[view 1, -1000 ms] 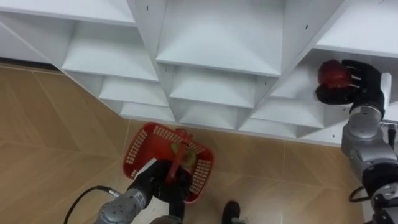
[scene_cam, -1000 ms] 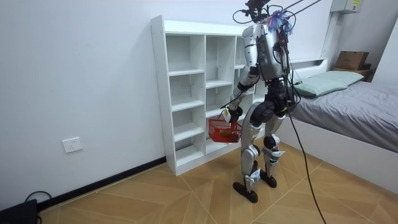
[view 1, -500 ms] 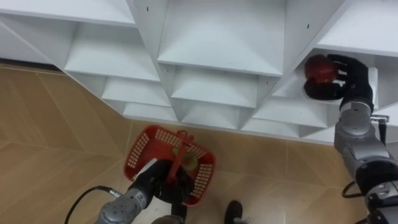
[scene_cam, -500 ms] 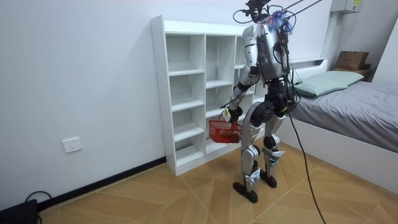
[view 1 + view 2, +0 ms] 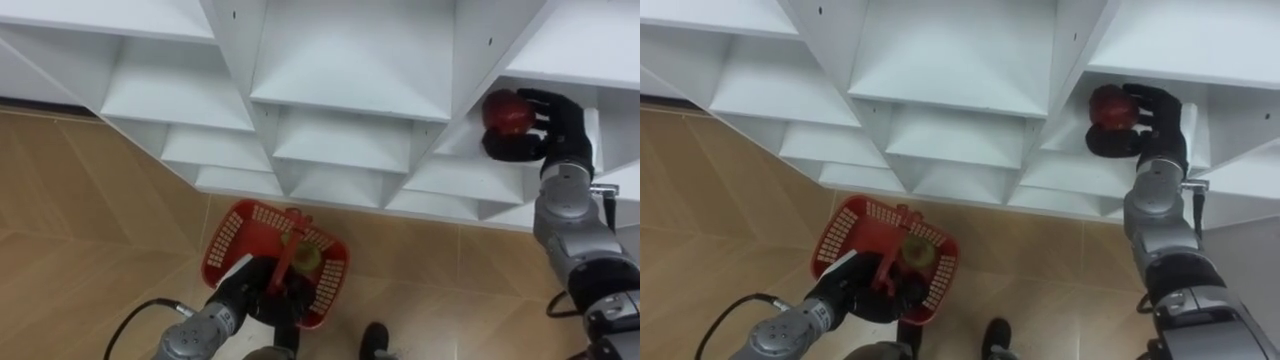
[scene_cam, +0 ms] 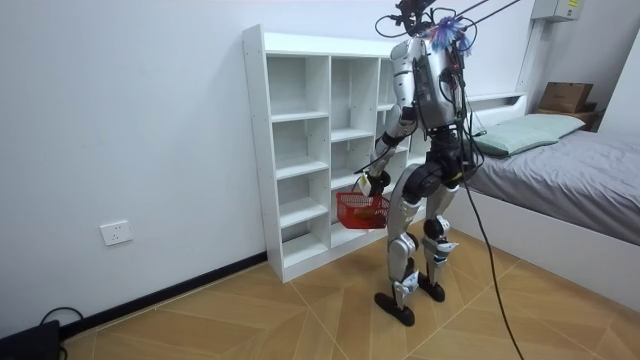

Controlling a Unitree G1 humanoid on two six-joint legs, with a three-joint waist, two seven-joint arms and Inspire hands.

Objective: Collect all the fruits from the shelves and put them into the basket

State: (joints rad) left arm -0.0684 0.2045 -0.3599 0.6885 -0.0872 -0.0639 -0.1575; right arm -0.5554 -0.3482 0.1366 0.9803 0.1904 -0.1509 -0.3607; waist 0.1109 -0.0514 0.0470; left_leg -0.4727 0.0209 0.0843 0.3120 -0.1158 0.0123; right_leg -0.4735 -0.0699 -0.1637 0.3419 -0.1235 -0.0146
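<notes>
White shelf (image 6: 257, 150): four columns of open compartments, standing on the wood-patterned floor (image 6: 250, 320) with its back to the wall. The robot stands on the floor just before it. At the room view's right, a bed (image 6: 590, 180) on the same floor carries a grey cover and a pillow (image 6: 520, 132).

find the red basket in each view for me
Left eye view: red basket low centre, held by the left hand, over the wood floor.
Right eye view: low left of centre, in the same hand.
Room view: middle, beside the robot's knees.
Shared landmark: the white closet next to it.
</notes>
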